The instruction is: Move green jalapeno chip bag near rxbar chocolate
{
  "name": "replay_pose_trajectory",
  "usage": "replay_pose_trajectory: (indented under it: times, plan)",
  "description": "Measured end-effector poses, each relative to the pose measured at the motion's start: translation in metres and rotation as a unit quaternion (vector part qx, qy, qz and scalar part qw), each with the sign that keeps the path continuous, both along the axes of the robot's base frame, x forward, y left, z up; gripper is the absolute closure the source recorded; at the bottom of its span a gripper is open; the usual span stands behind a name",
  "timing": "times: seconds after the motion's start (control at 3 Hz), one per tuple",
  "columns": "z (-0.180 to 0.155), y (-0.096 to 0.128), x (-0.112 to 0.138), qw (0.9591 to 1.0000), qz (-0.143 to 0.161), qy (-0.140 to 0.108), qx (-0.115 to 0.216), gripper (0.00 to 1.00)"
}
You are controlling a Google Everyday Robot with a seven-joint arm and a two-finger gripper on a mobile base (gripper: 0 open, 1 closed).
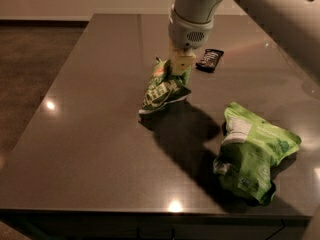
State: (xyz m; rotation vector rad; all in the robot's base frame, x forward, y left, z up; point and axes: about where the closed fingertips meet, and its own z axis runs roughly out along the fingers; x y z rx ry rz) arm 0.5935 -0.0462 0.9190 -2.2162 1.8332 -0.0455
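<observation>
I have the gripper (179,66) clamped shut on the top of the green jalapeno chip bag (162,90), which hangs below the jaws. The rxbar chocolate (209,60) lies just beside them.

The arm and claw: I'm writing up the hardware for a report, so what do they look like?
The arm is a thick, smooth, off-white tube. It ends in a pale grey cylindrical wrist with a small vent grille. Below that, the claw is short, blocky and cream-yellow. No cables show. The claw sits at the top of the green jalapeno chip bag, over the table.
</observation>
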Motion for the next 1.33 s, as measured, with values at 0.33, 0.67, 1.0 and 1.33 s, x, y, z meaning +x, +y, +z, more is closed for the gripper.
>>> replay_pose_trajectory:
  times: [0.33,0.67,1.0,1.33]
  plan:
    - [-0.001,-0.035,0.028,0.9985,-0.05,-0.006,-0.019,1.0]
    - [-0.002,-0.075,0.047,0.9943,-0.101,-0.011,-0.034,1.0]
    - [-0.001,-0.113,0.057,0.988,-0.147,-0.016,-0.044,1.0]
    - [0.0,-0.147,0.067,0.9789,-0.197,-0.02,-0.049,1.0]
